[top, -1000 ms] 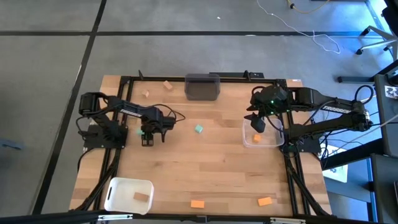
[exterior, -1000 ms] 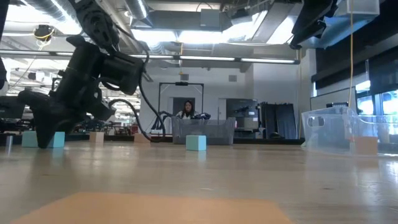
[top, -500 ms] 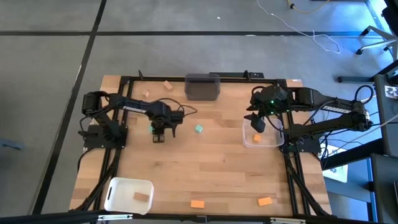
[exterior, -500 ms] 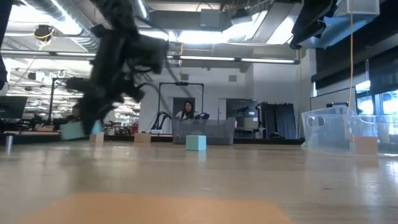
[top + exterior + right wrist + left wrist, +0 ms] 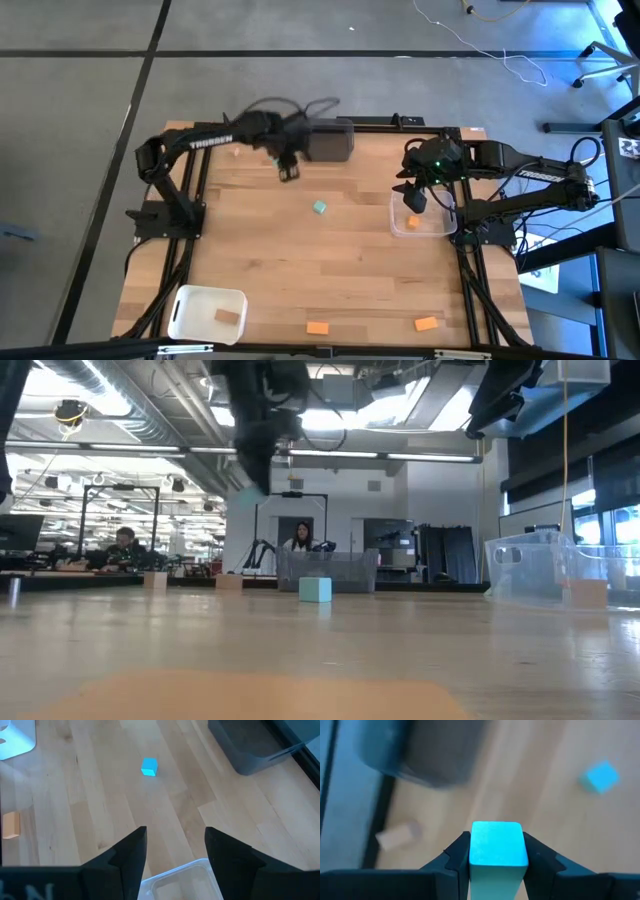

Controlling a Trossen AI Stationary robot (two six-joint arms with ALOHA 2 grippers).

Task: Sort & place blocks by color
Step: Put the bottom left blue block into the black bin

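My left gripper [image 5: 288,168] hangs high above the table beside the dark grey bin [image 5: 325,140], shut on a teal block [image 5: 499,849]. In the low view the left gripper [image 5: 255,445] is a blur well above the tabletop. A second teal block [image 5: 319,207] lies flat mid-table. My right gripper [image 5: 413,200] waits open over the clear bin [image 5: 425,228], which holds an orange block [image 5: 412,222]. A tan block [image 5: 397,835] lies on the table near the dark grey bin [image 5: 415,755]. My left gripper pinches the teal block between its two fingers [image 5: 457,857], which lie on two opposite side faces [image 5: 476,854]. The block's end face points ahead past the fingertips. It is lifted clear of the table.
A white bin [image 5: 207,312] with a tan block [image 5: 228,316] sits at the near left corner. Two orange blocks [image 5: 317,327] [image 5: 426,323] lie along the near edge. A black frame runs around the table. People sit in the room beyond the far edge.
My left gripper has risen from table height and swung toward the far edge and to the right, up beside the dark grey bin, carrying the teal block clear of the table. The right arm has kept still.
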